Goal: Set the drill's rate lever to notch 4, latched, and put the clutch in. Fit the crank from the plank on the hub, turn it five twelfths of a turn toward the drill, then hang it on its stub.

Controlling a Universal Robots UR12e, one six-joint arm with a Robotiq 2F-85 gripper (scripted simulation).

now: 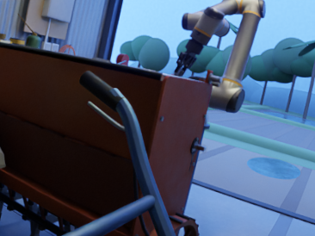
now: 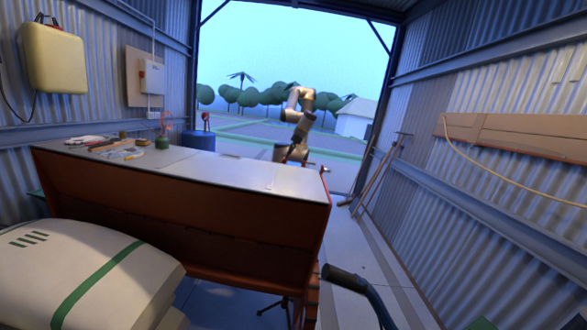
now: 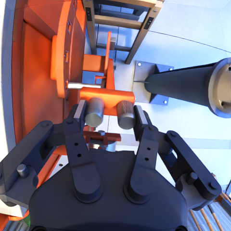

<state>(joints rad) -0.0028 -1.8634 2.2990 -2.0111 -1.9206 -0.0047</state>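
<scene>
My gripper (image 3: pixel 109 112) (image 1: pixel 180 69) (image 2: pixel 287 153) hangs behind the orange seed drill (image 1: pixel 99 129) (image 2: pixel 183 192), at its back wall near the right end. Between its fingers stand two short cylinders on an orange arm (image 3: pixel 107 97): a smooth grey one (image 3: pixel 93 112) on the left and a wood-grained one (image 3: pixel 125 114) on the right. A thin steel pin (image 3: pixel 83 85) runs from the drill's wall to the arm. A small stub (image 1: pixel 197 147) sticks out of the end wall lower down. The gripper is closed on the pair of cylinders, the lever's handle and its latch.
Behind the drill a wooden frame (image 3: pixel 120 26) stands on the floor beside my arm's dark pedestal (image 3: pixel 182 83). A blue-handled cart bar (image 1: pixel 129 142) crosses the near foreground. A sack (image 2: pixel 78 275) lies at the drill's near side, and tools (image 2: pixel 376 174) lean on the corrugated wall.
</scene>
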